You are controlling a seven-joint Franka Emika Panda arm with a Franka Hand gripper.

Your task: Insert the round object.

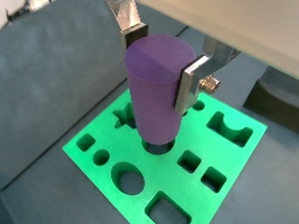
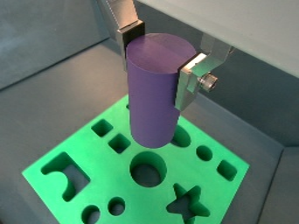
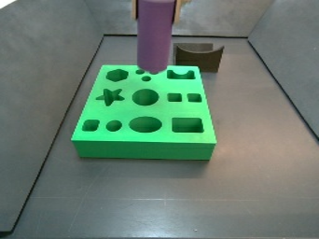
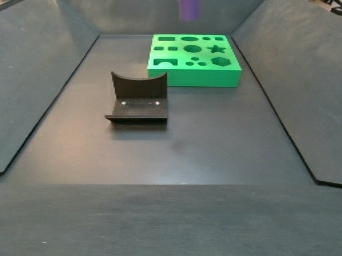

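Centrally, the tool (image 1: pixel 160 61) pinches the purple peg (image 1: pixel 159 87) near its upper end, one silver finger (image 1: pixel 191 83) flat against each side, as both wrist views show (image 2: pixel 158 59). The peg (image 2: pixel 158 92) hangs upright above the green block (image 1: pixel 111 150), its lower end over the block's top face. In a wrist view that lower end sits just above the round hole (image 2: pixel 147 170) at the block's middle, though whether peg and block touch cannot be told.

The block's top face (image 2: pixel 52 166) carries cut-outs of several shapes, among them a star hole (image 2: pixel 184 203), a hexagon hole (image 2: pixel 103 129) and small round holes. In a side view the peg (image 3: pixel 153 35) stands over the far part of the block (image 3: pixel 145 142), above the larger round hole (image 3: pixel 145 96); a star hole (image 3: pixel 108 95) lies beside it and an oval hole (image 3: pixel 145 123) nearer the front edge.

A dark brown block with a curved notch (image 3: pixel 199 56) rests on the grey worktop (image 3: pixel 262 177) just behind the green block. In a side view it (image 4: pixel 138 99) lies near the middle of the worktop (image 4: pixel 174 190), close in front of the green block (image 4: pixel 195 58), and only the peg's lower end (image 4: pixel 191 11) shows at the upper edge.
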